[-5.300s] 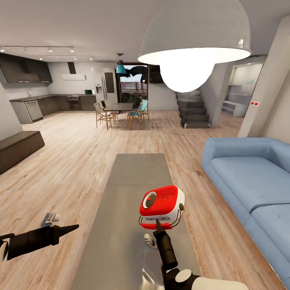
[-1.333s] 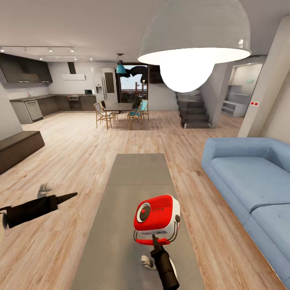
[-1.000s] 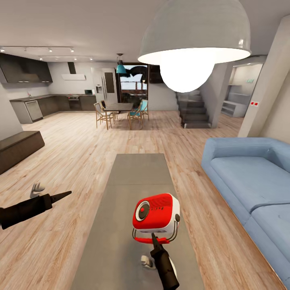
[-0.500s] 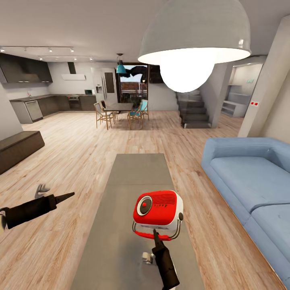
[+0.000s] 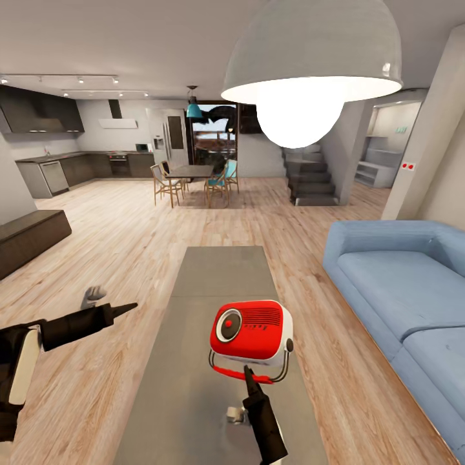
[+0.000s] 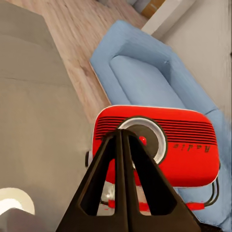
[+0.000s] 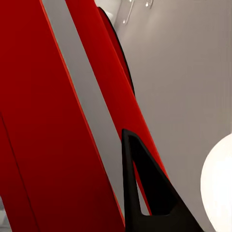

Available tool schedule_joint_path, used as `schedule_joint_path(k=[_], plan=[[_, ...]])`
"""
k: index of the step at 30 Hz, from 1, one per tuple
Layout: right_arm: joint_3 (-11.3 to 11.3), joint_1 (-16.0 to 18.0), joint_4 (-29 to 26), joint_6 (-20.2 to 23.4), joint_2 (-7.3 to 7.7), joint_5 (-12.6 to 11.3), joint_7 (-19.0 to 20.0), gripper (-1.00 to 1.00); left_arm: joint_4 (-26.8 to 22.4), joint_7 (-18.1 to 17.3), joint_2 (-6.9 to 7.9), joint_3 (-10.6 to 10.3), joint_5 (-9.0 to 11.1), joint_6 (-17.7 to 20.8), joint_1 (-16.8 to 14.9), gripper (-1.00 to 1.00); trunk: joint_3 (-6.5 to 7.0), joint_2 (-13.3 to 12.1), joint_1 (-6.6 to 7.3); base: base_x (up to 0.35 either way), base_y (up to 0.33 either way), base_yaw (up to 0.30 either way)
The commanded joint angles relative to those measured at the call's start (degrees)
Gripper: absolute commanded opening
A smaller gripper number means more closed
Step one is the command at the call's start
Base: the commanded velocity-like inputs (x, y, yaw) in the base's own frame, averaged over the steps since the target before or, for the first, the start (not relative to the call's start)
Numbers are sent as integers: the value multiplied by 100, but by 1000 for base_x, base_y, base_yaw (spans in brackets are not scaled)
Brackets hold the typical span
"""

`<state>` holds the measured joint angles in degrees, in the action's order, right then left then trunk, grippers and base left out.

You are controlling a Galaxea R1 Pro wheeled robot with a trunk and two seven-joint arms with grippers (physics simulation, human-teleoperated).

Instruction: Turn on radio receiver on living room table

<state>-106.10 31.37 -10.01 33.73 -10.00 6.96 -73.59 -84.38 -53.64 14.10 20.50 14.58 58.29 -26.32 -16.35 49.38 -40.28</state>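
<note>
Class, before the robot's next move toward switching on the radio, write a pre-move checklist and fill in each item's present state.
1. Radio is held above the grey table: ok.
2. Right gripper is at the radio's near side, by its base: ok.
3. Right gripper is actually touching the radio: ok.
4. Left gripper is shut and pointed at the radio's dial: ok.
5. Radio is already on: cannot tell.

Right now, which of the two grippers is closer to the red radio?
The right gripper: its tip is right at the radio receiver, by the handle. The left gripper hangs over the wood floor, beside the table.
</note>
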Motion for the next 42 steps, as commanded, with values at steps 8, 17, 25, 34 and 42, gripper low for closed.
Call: schedule_joint_path(k=[8,17,25,34,42], plan=[[-24,1,-1,2,0,28,-6,-100,-29,150,-317,-357,23,-2,-190,-100,0,0,0,0,0,0],[-33,1,-8,17,0,43,15,-100,-29,167,-385,-727,1,7,-266,-100,0,0,0,0,0,0],[-17,1,-1,30,0,34,-43,-100,22,170,-391,-773,-15,6,-272,-100,0,0,0,0,0,0],[-6,1,1,28,0,18,-232,-100,198,743,-420,-776,-7,14,-286,-100,0,0,0,0,0,0],[1,1,4,36,0,16,-258,-100,211,968,-581,-779,-23,15,-320,-100,0,0,0,0,0,0]])
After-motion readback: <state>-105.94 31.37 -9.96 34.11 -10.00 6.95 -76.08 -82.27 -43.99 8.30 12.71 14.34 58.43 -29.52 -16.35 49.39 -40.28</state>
